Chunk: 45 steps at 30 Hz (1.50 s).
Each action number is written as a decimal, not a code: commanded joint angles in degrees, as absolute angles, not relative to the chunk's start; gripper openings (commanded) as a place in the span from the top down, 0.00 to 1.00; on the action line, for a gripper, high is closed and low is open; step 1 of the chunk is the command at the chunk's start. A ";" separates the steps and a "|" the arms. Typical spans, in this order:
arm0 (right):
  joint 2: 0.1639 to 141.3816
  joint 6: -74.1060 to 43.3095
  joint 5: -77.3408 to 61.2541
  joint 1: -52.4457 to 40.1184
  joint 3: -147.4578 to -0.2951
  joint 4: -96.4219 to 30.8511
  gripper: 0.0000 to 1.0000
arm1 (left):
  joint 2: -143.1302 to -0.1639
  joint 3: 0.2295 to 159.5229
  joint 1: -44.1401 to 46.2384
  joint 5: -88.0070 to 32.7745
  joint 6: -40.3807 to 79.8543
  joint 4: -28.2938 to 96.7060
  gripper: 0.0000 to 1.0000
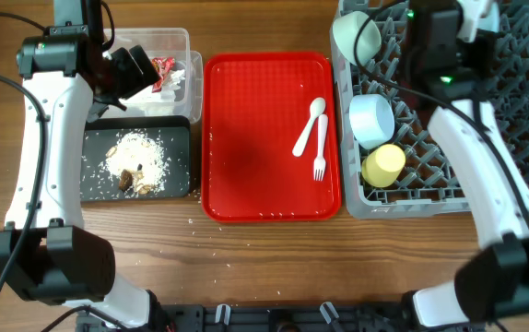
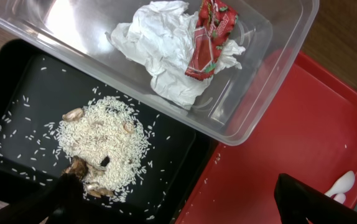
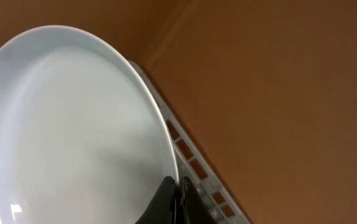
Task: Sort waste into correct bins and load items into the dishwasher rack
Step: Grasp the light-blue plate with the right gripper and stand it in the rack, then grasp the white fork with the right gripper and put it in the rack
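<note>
Over the far part of the rack (image 1: 412, 201), our right fingers (image 3: 165, 200) are clenched on the rim of the pale blue plate (image 3: 73, 124), with the rack's grid showing just beside them. We judge the coming move to be a lowering between pegs (which pegs lie below, we cannot tell). The green bowl (image 1: 356, 35), blue bowl (image 1: 371, 118) and yellow cup (image 1: 384, 164) fill the rack's left column. The spoon (image 1: 309, 126) and fork (image 1: 321, 148) lie side by side on the red tray (image 1: 246, 138), long axes running near to far, toward the rack side. Our left fingers (image 2: 303, 199) are spread and empty above the tub (image 1: 189, 37) and black tray (image 1: 177, 138).
</note>
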State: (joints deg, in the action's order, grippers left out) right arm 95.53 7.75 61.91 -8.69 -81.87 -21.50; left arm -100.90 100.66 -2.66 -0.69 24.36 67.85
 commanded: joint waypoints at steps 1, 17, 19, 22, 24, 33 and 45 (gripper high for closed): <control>100.44 10.55 62.72 -8.80 -82.02 -18.74 0.96 | -100.22 101.25 -2.74 -0.12 24.91 67.79 0.00; 101.30 9.02 49.67 -9.43 -82.41 -18.00 0.41 | -100.22 101.25 -2.74 -0.12 24.88 67.79 0.00; 95.33 8.97 49.23 -11.68 -82.61 -18.85 0.39 | -100.22 101.25 -2.74 -0.12 24.91 67.79 0.00; 87.64 4.03 36.10 -20.51 -82.61 -27.64 0.37 | -100.22 101.25 -2.74 -0.12 24.88 67.79 0.00; 87.20 -10.07 18.74 -26.65 -82.43 -34.94 0.35 | -100.22 101.25 -2.74 -0.12 24.88 67.79 0.00; 103.13 -37.41 0.89 -29.78 -81.06 -54.48 0.37 | -100.22 101.25 -2.74 -0.12 24.91 67.79 0.00; 112.20 -34.50 4.99 -29.61 -74.91 -53.76 0.49 | -100.25 101.25 -2.74 -0.12 24.91 67.79 0.00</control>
State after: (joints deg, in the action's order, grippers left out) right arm 111.42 -34.44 2.46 -29.69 -76.20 -54.78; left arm -100.90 100.66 -2.66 -0.69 24.36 67.83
